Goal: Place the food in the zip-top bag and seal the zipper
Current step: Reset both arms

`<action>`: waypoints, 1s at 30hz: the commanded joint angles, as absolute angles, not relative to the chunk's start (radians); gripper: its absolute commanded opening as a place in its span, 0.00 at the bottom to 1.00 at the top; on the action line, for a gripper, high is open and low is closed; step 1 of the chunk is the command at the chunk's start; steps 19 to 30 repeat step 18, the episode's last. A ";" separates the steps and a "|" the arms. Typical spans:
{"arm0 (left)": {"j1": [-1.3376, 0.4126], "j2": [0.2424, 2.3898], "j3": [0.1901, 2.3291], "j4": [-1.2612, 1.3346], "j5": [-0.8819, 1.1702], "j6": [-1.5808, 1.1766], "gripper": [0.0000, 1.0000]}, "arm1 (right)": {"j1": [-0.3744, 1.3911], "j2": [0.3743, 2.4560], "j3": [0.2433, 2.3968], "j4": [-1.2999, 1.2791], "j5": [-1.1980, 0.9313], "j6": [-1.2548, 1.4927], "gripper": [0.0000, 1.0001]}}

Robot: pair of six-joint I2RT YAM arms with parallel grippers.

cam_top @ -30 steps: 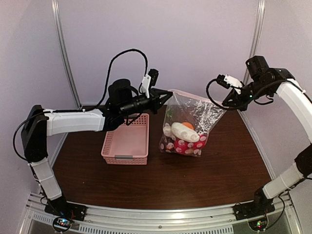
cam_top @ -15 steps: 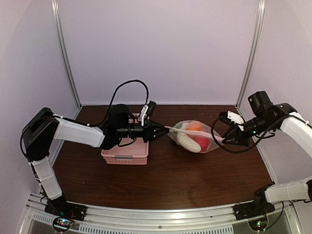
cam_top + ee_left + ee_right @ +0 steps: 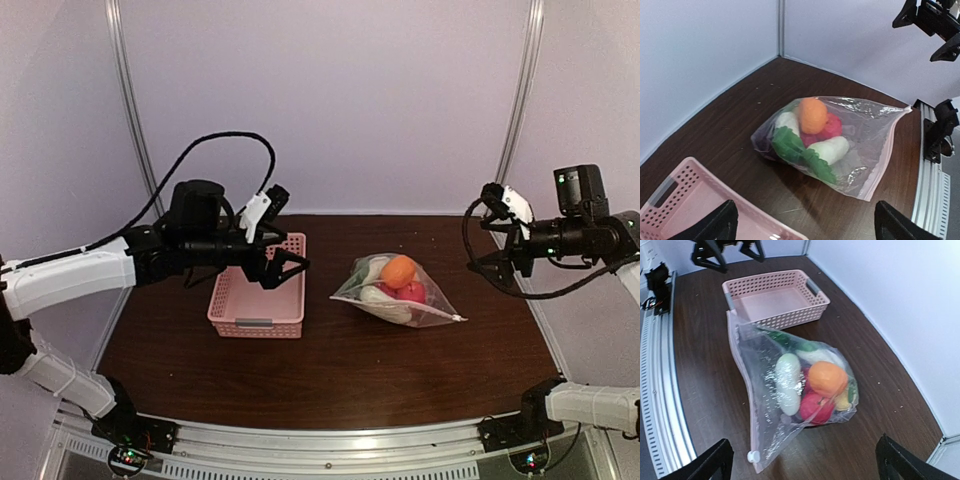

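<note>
The zip-top bag (image 3: 400, 292) lies flat on the table, with no gripper touching it. Inside is the food: an orange piece (image 3: 827, 378), a red one (image 3: 815, 407), a yellow one (image 3: 842, 400) and whitish pieces (image 3: 832, 147) with green leaves (image 3: 795, 150). The zipper (image 3: 740, 390) runs along the bag's pinkish edge, its white slider (image 3: 754, 456) at one end. My left gripper (image 3: 290, 232) hovers open over the basket, left of the bag. My right gripper (image 3: 483, 232) hangs open to the bag's right. In both wrist views the fingers (image 3: 722, 222) (image 3: 715, 460) stand wide apart with nothing between them.
A pink slatted basket (image 3: 258, 300) stands just left of the bag, and nothing shows inside it (image 3: 775, 300). Purple walls with metal corner posts (image 3: 135, 110) enclose the table. An aluminium rail (image 3: 330, 445) runs along the near edge.
Both grippers have opened and let go of the bag. It has settled flat on the table. Both arms have drawn back from it, left arm leftward, right arm rightward.
</note>
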State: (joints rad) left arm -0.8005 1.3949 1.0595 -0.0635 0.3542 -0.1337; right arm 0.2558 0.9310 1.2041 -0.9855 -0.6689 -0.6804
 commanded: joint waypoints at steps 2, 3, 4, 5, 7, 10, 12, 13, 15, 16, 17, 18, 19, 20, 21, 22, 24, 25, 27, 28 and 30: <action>-0.784 1.256 1.100 -0.336 -0.115 0.032 0.98 | 0.224 0.980 1.158 -0.589 -0.364 -0.280 1.00; -0.774 1.240 1.109 -0.342 -0.177 0.031 0.98 | 0.211 0.990 1.155 -0.530 -0.333 -0.229 1.00; -0.764 1.224 1.119 -0.342 -0.239 0.029 0.98 | 0.199 1.005 1.161 -0.490 -0.303 -0.192 1.00; -0.755 1.210 1.125 -0.342 -0.291 0.022 0.98 | 0.192 1.025 1.175 -0.464 -0.269 -0.154 1.00; -0.733 1.183 1.124 -0.315 -0.368 0.004 0.98 | 0.189 1.063 1.201 -0.428 -0.198 -0.089 1.00; -0.703 1.153 1.087 -0.246 -0.462 -0.044 0.98 | 0.189 1.097 1.203 -0.376 -0.119 -0.026 1.00; -0.691 1.136 1.032 -0.193 -0.502 -0.062 0.98 | 0.189 1.090 1.160 -0.327 -0.069 -0.005 1.00; -0.687 1.127 1.015 -0.165 -0.504 -0.064 0.98 | 0.189 1.075 1.124 -0.295 -0.049 -0.004 1.00; -0.677 1.109 0.955 -0.119 -0.493 -0.074 0.98 | 0.189 1.042 1.045 -0.231 -0.027 -0.022 0.99; -0.670 1.101 0.934 -0.103 -0.480 -0.079 0.98 | 0.188 1.036 1.019 -0.218 -0.028 -0.027 0.99; -0.666 1.096 0.914 -0.089 -0.474 -0.081 0.98 | 0.187 1.033 1.009 -0.225 -0.025 -0.024 1.00; -0.664 1.094 0.899 -0.074 -0.471 -0.080 0.98 | 0.187 1.032 1.000 -0.229 -0.029 -0.020 1.00; -0.664 1.094 0.899 -0.074 -0.471 -0.080 0.98 | 0.187 1.032 1.000 -0.229 -0.029 -0.020 1.00; -0.664 1.094 0.899 -0.074 -0.471 -0.080 0.98 | 0.187 1.032 1.000 -0.229 -0.029 -0.020 1.00; -0.664 1.094 0.899 -0.074 -0.471 -0.080 0.98 | 0.187 1.032 1.000 -0.229 -0.029 -0.020 1.00; -0.664 1.094 0.899 -0.074 -0.471 -0.080 0.98 | 0.187 1.032 1.000 -0.229 -0.029 -0.020 1.00; -0.664 1.094 0.899 -0.074 -0.471 -0.080 0.98 | 0.187 1.032 1.000 -0.229 -0.029 -0.020 1.00; -0.664 1.094 0.899 -0.074 -0.471 -0.080 0.98 | 0.187 1.032 1.000 -0.229 -0.029 -0.020 1.00; -0.664 1.094 0.899 -0.074 -0.471 -0.080 0.98 | 0.187 1.032 1.000 -0.229 -0.029 -0.020 1.00; -0.664 1.094 0.899 -0.074 -0.471 -0.080 0.98 | 0.187 1.032 1.000 -0.229 -0.029 -0.020 1.00; -0.664 1.094 0.899 -0.074 -0.471 -0.080 0.98 | 0.187 1.032 1.000 -0.229 -0.029 -0.020 1.00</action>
